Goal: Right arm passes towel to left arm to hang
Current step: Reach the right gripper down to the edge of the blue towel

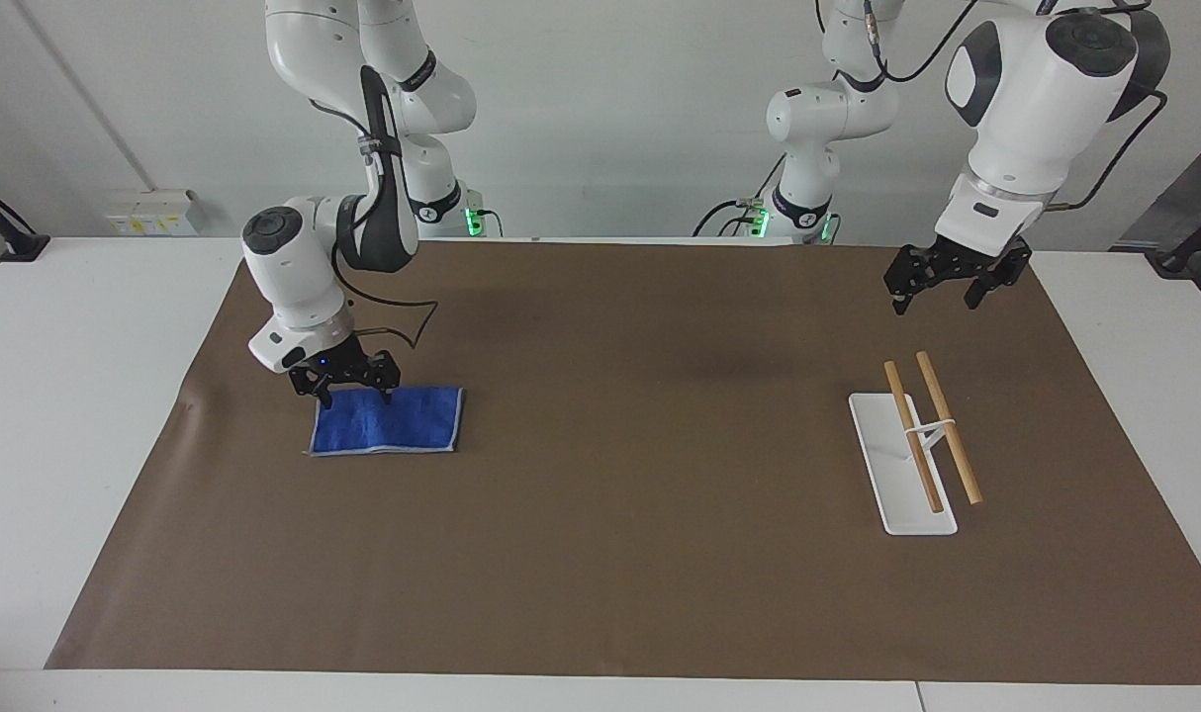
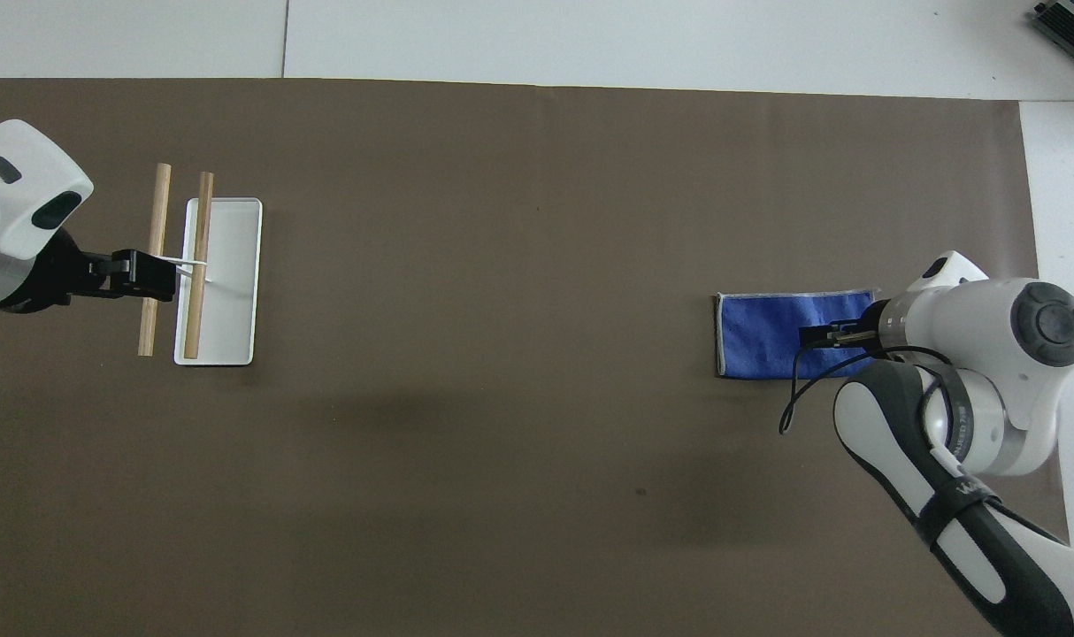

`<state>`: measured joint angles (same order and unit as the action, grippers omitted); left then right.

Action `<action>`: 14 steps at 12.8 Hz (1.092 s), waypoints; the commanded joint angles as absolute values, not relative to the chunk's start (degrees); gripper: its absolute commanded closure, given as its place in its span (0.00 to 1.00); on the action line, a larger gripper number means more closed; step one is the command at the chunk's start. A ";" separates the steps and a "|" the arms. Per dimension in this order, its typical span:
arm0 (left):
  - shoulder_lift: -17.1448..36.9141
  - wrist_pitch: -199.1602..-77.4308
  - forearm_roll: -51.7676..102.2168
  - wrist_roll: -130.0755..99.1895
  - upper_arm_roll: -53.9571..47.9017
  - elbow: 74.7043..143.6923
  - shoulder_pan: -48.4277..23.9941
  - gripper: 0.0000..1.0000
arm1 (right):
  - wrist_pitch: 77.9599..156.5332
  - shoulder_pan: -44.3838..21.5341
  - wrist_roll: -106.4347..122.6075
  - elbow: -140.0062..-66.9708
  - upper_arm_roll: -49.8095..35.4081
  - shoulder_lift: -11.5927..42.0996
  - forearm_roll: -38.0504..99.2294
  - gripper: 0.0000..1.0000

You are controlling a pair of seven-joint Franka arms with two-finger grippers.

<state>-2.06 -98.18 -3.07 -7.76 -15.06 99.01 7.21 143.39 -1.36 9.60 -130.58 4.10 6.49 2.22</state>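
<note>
The blue towel (image 1: 403, 423) lies flat on the brown mat toward the right arm's end of the table; it also shows in the overhead view (image 2: 758, 336). My right gripper (image 1: 355, 396) is open and low over the towel's middle, its fingertips (image 1: 326, 400) at or just above the cloth. In the overhead view the right gripper (image 2: 811, 334) covers part of the towel. My left gripper (image 1: 934, 297) is open and empty, raised over the mat near the rack, and waits; it also shows in the overhead view (image 2: 152, 274).
A rack with a white base (image 1: 887, 473) and two wooden rods (image 1: 947, 427) stands toward the left arm's end; the base also shows in the overhead view (image 2: 233, 292). The brown mat (image 1: 640, 514) covers most of the white table.
</note>
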 commanded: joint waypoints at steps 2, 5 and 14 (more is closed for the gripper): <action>-3.25 -98.79 -2.37 -8.09 -15.03 100.28 7.56 0.00 | 147.56 -1.05 11.78 -132.28 3.87 8.08 3.69 0.00; -3.25 -98.79 -2.37 -8.09 -15.03 100.28 7.56 0.00 | 150.28 -1.05 12.57 -133.59 3.78 9.05 3.69 0.00; -3.25 -98.79 -2.37 -8.09 -15.03 100.20 7.56 0.00 | 148.90 -1.67 11.16 -132.81 2.99 8.79 6.05 1.00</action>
